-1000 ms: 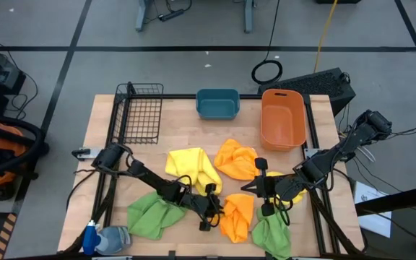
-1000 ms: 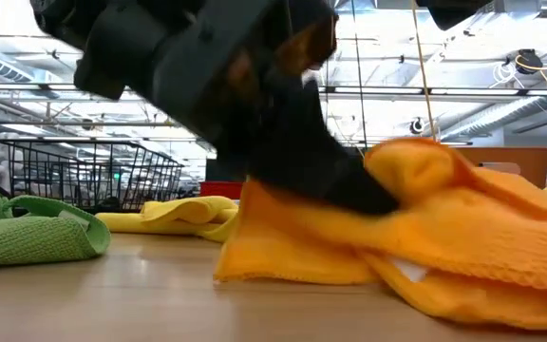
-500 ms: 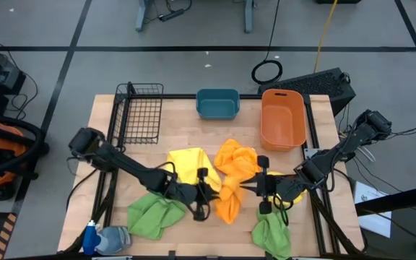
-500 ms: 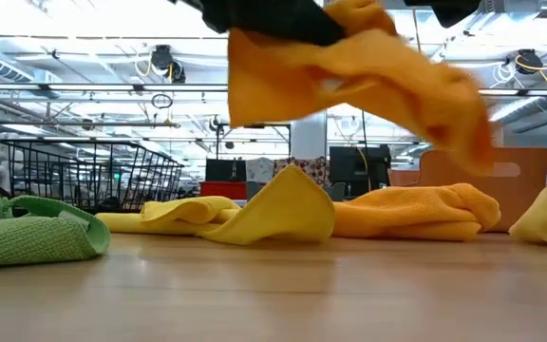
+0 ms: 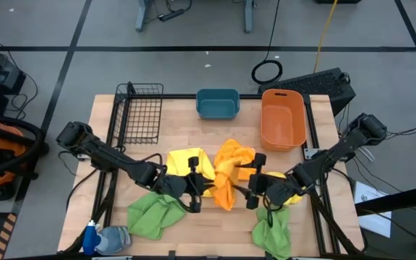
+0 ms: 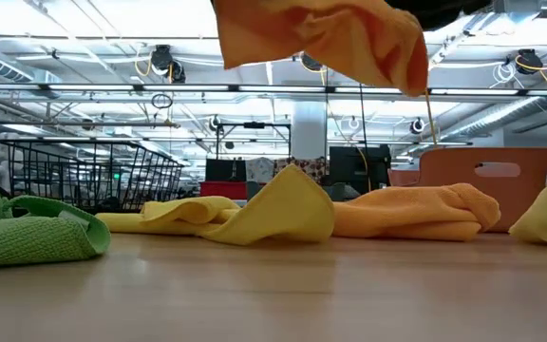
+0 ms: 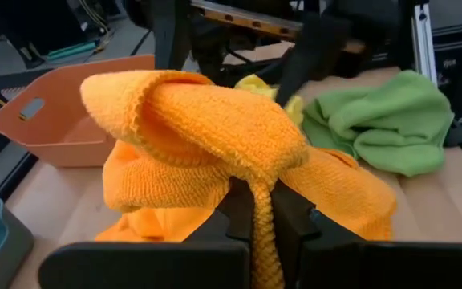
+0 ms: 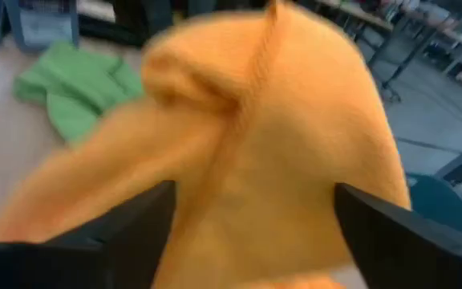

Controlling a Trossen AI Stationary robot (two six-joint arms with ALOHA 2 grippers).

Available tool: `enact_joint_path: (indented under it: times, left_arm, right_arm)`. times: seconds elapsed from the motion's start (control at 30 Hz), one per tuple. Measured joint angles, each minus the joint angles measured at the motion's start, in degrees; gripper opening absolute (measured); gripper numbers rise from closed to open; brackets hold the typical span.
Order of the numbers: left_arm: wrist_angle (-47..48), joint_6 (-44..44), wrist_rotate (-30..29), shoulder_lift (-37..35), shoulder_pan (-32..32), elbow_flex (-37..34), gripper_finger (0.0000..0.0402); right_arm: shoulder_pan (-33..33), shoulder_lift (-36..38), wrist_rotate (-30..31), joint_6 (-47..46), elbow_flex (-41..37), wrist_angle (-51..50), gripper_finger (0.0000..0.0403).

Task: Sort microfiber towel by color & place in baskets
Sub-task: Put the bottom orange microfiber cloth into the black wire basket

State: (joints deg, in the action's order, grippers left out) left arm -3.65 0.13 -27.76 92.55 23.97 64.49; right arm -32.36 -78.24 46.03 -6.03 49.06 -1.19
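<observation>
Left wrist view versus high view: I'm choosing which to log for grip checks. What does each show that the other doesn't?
Only the left wrist view shows the left tool pinched shut on a fold of the orange towel.

Only the high view shows the mesh basket, the spray bottle, the second green towel and the right tool open beside the raised towel.

Both show the orange bin, teal tub, yellow towels and a green towel.
</observation>
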Motion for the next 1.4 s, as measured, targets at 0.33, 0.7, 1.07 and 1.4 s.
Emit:
enact_joint_path:
  times: [0.33,0.7,1.07,1.4]
  left_arm:
    - [-0.59,2.42,-0.77,0.0,0.0,0.0,0.0016]
    - [-4.34,3.3,1.32,0.0,0.86,0.0,0.006]
    - [-5.06,3.21,-1.35,-0.3,5.4,0.0,0.0226]
    - [-4.05,3.25,-14.89,-6.64,13.6,0.04,0.0267]
  right_arm:
    - [6.25,-4.78,-10.39,5.37,0.02,12.78,0.0382]
    - [9.46,-5.18,-20.5,4.23,0.02,14.37,0.0222]
    - [9.55,-5.18,-20.51,7.27,0.02,14.21,0.0018]
    - [9.52,-4.88,-20.51,7.7,0.02,10.03,0.0015]
